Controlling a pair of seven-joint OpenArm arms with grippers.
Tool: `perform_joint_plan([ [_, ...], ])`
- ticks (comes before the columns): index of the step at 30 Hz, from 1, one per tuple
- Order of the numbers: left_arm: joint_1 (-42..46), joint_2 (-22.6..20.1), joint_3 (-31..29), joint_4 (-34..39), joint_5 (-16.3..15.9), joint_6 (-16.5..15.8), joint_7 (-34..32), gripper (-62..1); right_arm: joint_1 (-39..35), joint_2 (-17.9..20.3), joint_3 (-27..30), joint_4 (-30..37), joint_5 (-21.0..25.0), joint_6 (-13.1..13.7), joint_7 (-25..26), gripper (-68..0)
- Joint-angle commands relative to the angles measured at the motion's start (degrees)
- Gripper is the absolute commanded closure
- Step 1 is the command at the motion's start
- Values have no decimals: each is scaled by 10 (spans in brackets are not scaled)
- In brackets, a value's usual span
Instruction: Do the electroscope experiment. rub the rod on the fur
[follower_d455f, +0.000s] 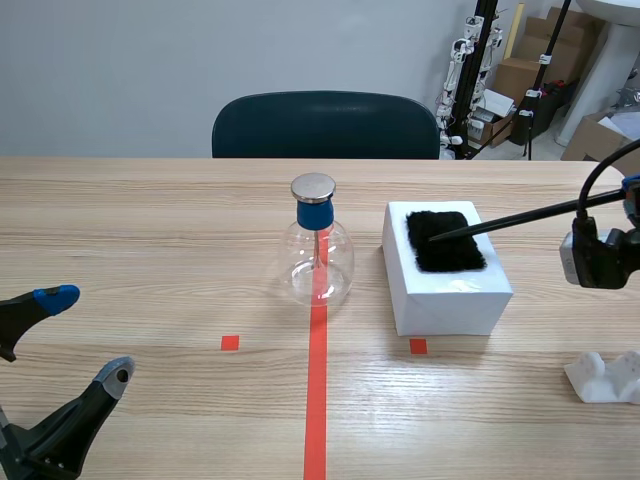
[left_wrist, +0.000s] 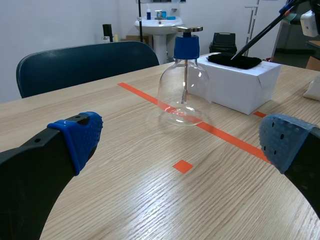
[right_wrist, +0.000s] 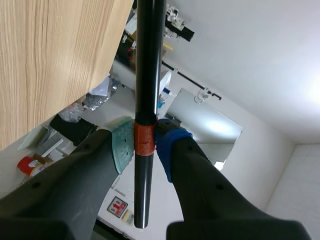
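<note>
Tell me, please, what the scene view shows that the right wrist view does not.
Of these two views, only the scene view shows the glass electroscope, the black fur on top of the white box, the tip of the black rod resting on that fur, and the open left tool. Only the right wrist view shows the right tool shut on the rod at its orange-red band. Both views show the rod itself and the wooden table.

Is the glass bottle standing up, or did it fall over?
Standing up. The glass bottle rests on its base on the table, with its blue stopper and metal disc on top, pointing straight up.
</note>
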Motion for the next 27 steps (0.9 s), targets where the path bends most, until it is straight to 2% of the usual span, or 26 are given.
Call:
perform_joint_plan([
  [1,-2,-3,-2,5,-4,-1,-10,-623,8,6,8,3,-5,-5,12,-102],
  [3,-2,-3,-2,5,-4,-1,-10,-623,8,6,8,3,-5,-5,11,-102],
  [8,-2,-3,-2,5,-4,-1,-10,-623,8,6,8,-2,-5,-4,-59,-102],
  [10,-2,-3,-2,5,-4,-1,-10,-623,8,6,8,-6,-5,-4,-70,-102],
  [13,-2,-3,-2,5,-4,-1,-10,-623,8,6,8,-8,-5,-4,-56,-102],
  [17,-2,-3,-2,5,-4,-1,-10,-623,8,4,7,-8,-5,-4,0,-102],
  [19,-2,-3,-2,5,-4,-1,-10,-623,8,1,7,-8,-5,-4,0,-102],
  [25,-2,-3,-2,5,-4,-1,-10,-623,8,0,7,-8,9,-3,-92,-102],
  [27,-2,-3,-2,5,-4,-1,-10,-623,8,-1,7,-8,10,-2,-99,-102],
])
